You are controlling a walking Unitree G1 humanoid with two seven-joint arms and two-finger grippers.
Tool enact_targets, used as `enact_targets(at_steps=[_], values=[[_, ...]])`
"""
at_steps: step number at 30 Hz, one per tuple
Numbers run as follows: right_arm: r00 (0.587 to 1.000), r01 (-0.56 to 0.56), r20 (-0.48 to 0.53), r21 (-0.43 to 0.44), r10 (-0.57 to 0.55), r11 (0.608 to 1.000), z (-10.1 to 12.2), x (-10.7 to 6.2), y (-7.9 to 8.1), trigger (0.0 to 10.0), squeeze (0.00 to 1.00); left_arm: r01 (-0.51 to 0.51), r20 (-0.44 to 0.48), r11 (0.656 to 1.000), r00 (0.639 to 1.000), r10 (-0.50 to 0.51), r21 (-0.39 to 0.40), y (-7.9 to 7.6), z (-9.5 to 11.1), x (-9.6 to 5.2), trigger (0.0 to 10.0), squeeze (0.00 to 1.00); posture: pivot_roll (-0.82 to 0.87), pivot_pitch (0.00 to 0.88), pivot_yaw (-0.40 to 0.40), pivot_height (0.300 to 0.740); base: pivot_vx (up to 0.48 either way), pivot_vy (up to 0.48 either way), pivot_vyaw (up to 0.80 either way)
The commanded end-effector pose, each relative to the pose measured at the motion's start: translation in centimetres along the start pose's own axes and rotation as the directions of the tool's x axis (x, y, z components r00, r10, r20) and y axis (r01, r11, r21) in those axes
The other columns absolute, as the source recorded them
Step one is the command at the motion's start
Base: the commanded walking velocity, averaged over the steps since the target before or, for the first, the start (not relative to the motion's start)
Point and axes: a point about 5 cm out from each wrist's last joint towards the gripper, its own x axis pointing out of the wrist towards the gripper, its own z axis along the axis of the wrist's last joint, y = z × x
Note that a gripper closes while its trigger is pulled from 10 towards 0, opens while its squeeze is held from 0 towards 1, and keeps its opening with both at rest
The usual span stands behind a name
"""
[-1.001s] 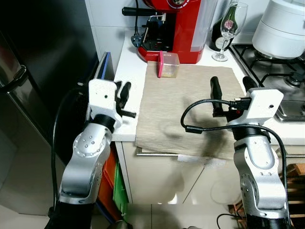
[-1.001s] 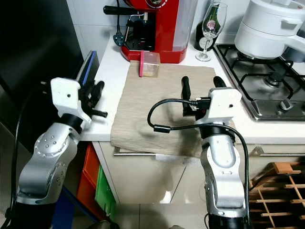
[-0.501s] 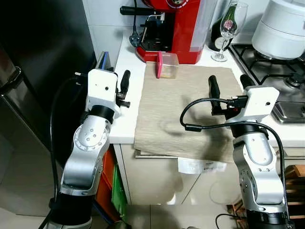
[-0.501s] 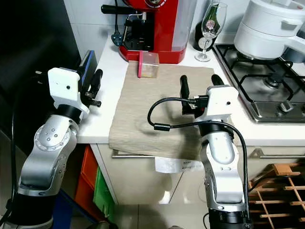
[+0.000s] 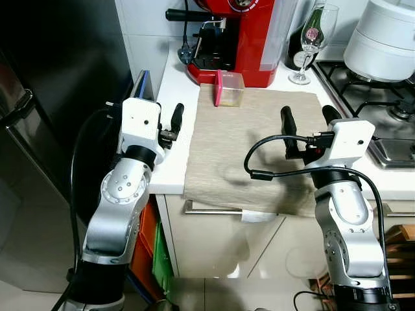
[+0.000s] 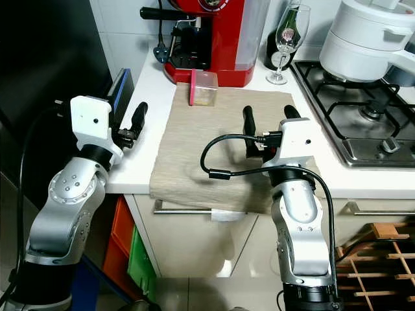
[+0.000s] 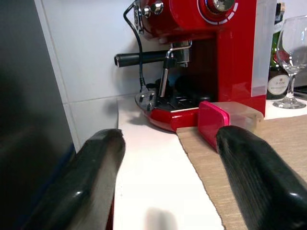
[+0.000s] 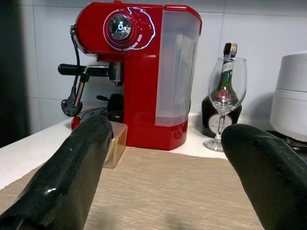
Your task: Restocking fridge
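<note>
A small clear container with a pink lid (image 5: 229, 89) stands on a beige cloth (image 5: 253, 146) on the white counter, just in front of the red coffee machine (image 5: 240, 35). The dark fridge (image 5: 58, 91) stands shut at the left. My left gripper (image 5: 170, 118) hovers open over the counter's left strip, pointing at the wall. In its wrist view the container (image 7: 230, 120) lies ahead, toward one finger. My right gripper (image 5: 307, 118) is open and holds nothing above the cloth's right half; the container (image 8: 115, 143) shows beside one of its fingers.
A wine glass (image 5: 314, 35) and a dark bottle (image 8: 225, 103) stand behind the cloth. At the right, a gas hob (image 5: 382, 110) carries a white cooker (image 5: 386, 35). A blue-edged flat thing (image 5: 140, 87) is wedged between fridge and counter. A drawer handle (image 5: 214, 208) runs under the counter edge.
My left gripper has straightened and moved a little toward the wall over the counter. The right gripper has edged slightly left. The container has stayed put.
</note>
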Motion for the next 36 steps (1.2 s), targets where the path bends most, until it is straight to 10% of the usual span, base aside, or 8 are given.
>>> enact_targets(at_steps=[1,7,8,10,36], values=[[1.0,-0.01,0.01,0.009,0.01,1.0,0.3,0.3,0.3,10.0,0.0,-0.004,0.008,1.0,1.0,0.004,0.005,0.2,0.2,0.2,10.0,1.0,-0.05,0.0,0.007,0.74,0.0,0.0,0.0],[1.0,-0.025,0.013,-0.013,0.025,1.0,0.4,0.5,0.4,10.0,0.0,-0.019,-0.012,1.0,1.0,0.019,-0.01,0.5,0.0,0.4,10.0,1.0,-0.05,0.0,0.002,0.74,0.188,-0.309,0.42],[1.0,-0.028,0.013,-0.016,0.028,0.999,0.4,0.5,0.4,10.0,0.0,-0.015,-0.012,1.0,1.0,0.014,-0.009,0.4,0.0,0.4,10.0,0.45,-0.05,0.0,0.002,0.74,0.319,-0.356,0.61],[0.999,-0.037,0.016,-0.027,0.037,0.999,0.5,0.7,0.6,10.0,0.0,0.001,0.012,1.0,1.0,-0.001,0.005,0.2,0.3,0.4,10.0,0.0,-0.05,0.0,0.0,0.74,0.341,-0.334,0.3],[0.997,-0.058,0.04,-0.022,0.059,0.998,1.1,1.7,0.9,10.0,0.0,-0.002,0.073,1.0,0.997,0.001,0.005,0.3,1.4,0.9,10.0,0.0,-0.05,0.0,-0.005,0.74,0.324,0.0,0.0]])
